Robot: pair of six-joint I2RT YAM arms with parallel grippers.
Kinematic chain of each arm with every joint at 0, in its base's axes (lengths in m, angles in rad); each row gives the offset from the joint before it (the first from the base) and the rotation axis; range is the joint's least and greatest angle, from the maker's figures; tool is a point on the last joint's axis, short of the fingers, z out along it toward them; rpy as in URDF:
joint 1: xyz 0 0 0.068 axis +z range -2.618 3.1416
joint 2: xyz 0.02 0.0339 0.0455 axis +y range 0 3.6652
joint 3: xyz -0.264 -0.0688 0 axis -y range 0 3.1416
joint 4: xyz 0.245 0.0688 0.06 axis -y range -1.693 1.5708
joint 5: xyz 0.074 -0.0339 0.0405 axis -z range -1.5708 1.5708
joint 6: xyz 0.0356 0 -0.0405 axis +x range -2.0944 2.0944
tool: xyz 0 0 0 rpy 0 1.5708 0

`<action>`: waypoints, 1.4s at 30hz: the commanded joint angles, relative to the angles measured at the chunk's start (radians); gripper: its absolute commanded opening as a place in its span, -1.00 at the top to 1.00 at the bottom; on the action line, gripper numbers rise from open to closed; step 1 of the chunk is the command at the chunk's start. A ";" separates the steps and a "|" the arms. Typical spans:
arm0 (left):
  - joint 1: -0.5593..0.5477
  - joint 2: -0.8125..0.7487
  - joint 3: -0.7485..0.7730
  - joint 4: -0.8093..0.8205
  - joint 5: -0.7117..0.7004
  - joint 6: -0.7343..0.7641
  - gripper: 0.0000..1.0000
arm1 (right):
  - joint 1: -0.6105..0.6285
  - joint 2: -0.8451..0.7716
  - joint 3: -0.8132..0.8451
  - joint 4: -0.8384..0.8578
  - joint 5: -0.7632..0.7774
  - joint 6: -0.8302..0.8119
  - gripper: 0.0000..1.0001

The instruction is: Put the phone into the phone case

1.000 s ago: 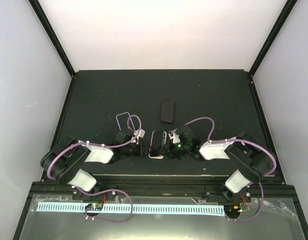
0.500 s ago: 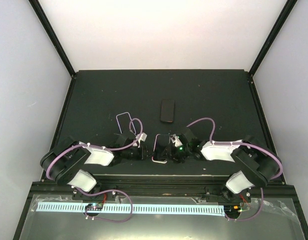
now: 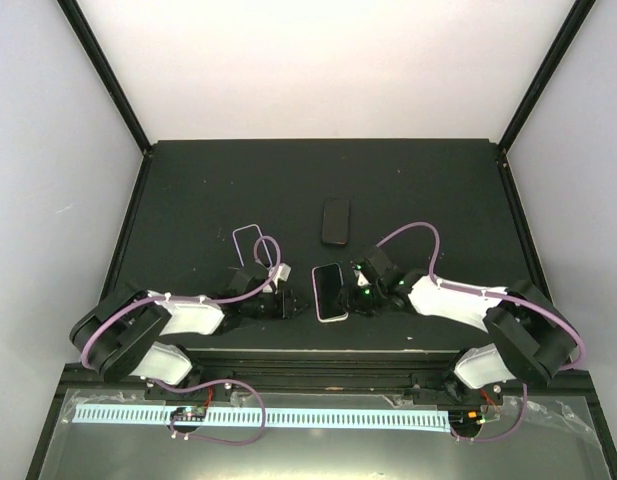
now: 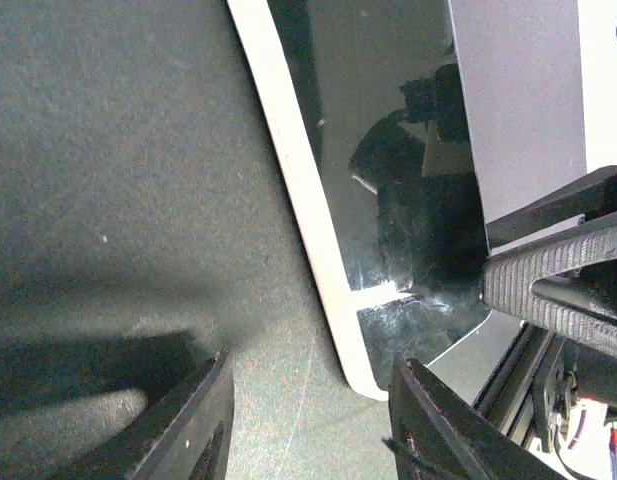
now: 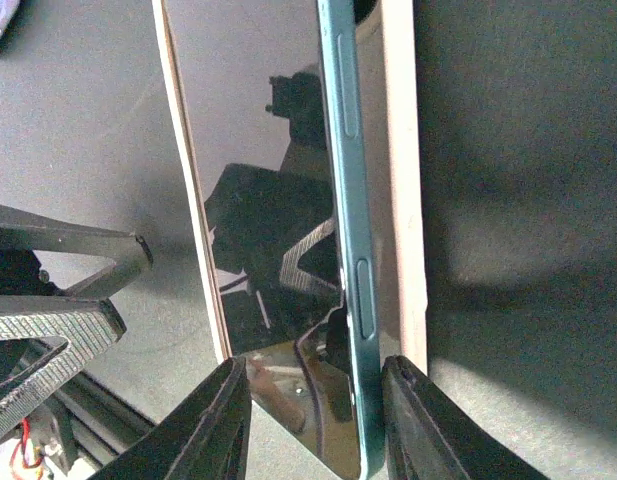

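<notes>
The phone, glossy black with a teal side edge, lies in the pale pink phone case on the table between both arms. In the right wrist view its teal side stands a little above the case's right rim. My right gripper is open, its fingers on either side of the phone's near end. My left gripper is open too, and the case's rounded corner lies between its fingertips. In the top view the left gripper and right gripper flank the case.
A second dark flat rectangle lies farther back on the black table. Purple cables loop over both arms. The table's raised front rail runs just in front of the grippers.
The case with the phone already lay flat between the grippers. Both grippers have widened their jaws. The right arm has shifted slightly right.
</notes>
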 commanded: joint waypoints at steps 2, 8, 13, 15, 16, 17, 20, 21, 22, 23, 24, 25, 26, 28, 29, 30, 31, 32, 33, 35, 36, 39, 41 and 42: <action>0.019 -0.014 0.062 -0.055 -0.057 0.046 0.11 | -0.023 -0.008 0.068 -0.065 0.078 -0.068 0.14; 0.023 -0.006 0.103 -0.067 -0.074 0.047 0.11 | -0.053 -0.053 0.092 -0.121 0.127 -0.111 -0.10; 0.030 0.035 0.144 -0.072 -0.057 0.022 0.11 | -0.107 -0.007 0.085 -0.015 0.019 -0.135 -0.19; 0.035 0.043 0.149 -0.065 -0.066 -0.004 0.15 | -0.108 0.010 0.078 0.037 0.013 -0.132 -0.20; 0.037 0.045 0.153 -0.066 -0.075 -0.007 0.19 | -0.107 0.024 0.080 0.049 0.013 -0.132 -0.20; 0.037 0.046 0.157 -0.073 -0.085 -0.007 0.21 | -0.108 0.041 0.086 0.057 0.014 -0.129 -0.20; 0.037 0.058 0.168 -0.089 -0.099 0.000 0.24 | -0.108 0.097 0.082 0.106 0.008 -0.116 -0.21; 0.037 0.063 0.170 -0.091 -0.097 0.003 0.26 | -0.108 0.117 0.081 0.122 0.001 -0.111 -0.21; 0.037 0.068 0.169 -0.093 -0.097 0.006 0.27 | -0.108 0.138 0.084 0.130 -0.003 -0.109 -0.22; 0.038 0.073 0.167 -0.095 -0.098 0.008 0.27 | -0.108 0.155 0.087 0.127 -0.005 -0.107 -0.22; 0.037 0.076 0.163 -0.097 -0.100 0.008 0.29 | -0.109 0.171 0.089 0.125 -0.007 -0.107 -0.23; 0.038 0.078 0.158 -0.096 -0.103 0.004 0.30 | -0.108 0.176 0.088 0.130 -0.012 -0.106 -0.25; 0.038 0.082 0.155 -0.096 -0.102 0.001 0.31 | -0.107 0.180 0.082 0.144 -0.020 -0.104 -0.25; 0.038 0.087 0.158 -0.097 -0.090 0.000 0.32 | -0.108 0.186 0.066 0.188 -0.058 -0.089 -0.27; 0.038 0.089 0.163 -0.103 -0.082 0.000 0.32 | -0.107 0.193 0.055 0.226 -0.094 -0.077 -0.27; 0.038 0.091 0.170 -0.116 -0.075 0.001 0.33 | -0.108 0.200 0.043 0.262 -0.125 -0.060 -0.27; 0.036 0.092 0.175 -0.129 -0.070 0.001 0.33 | -0.107 0.202 0.029 0.294 -0.149 -0.044 -0.27; 0.035 0.090 0.174 -0.136 -0.068 0.002 0.34 | -0.108 0.201 0.012 0.334 -0.163 -0.025 -0.27; 0.035 0.091 0.170 -0.137 -0.064 0.001 0.35 | -0.108 0.198 0.000 0.357 -0.167 -0.015 -0.27; 0.035 0.091 0.154 -0.136 -0.064 0.003 0.39 | -0.108 0.187 -0.014 0.398 -0.178 0.004 -0.27; 0.035 0.092 0.144 -0.128 -0.063 0.003 0.40 | -0.107 0.185 -0.016 0.416 -0.189 0.013 -0.27; 0.035 0.102 0.109 -0.086 -0.055 -0.012 0.42 | -0.108 0.198 0.000 0.441 -0.220 0.032 -0.27; 0.033 0.110 0.094 -0.061 -0.045 -0.020 0.44 | -0.107 0.216 0.007 0.470 -0.236 0.050 -0.27; 0.032 0.113 0.090 -0.056 -0.040 -0.022 0.45 | -0.108 0.227 0.003 0.500 -0.250 0.066 -0.27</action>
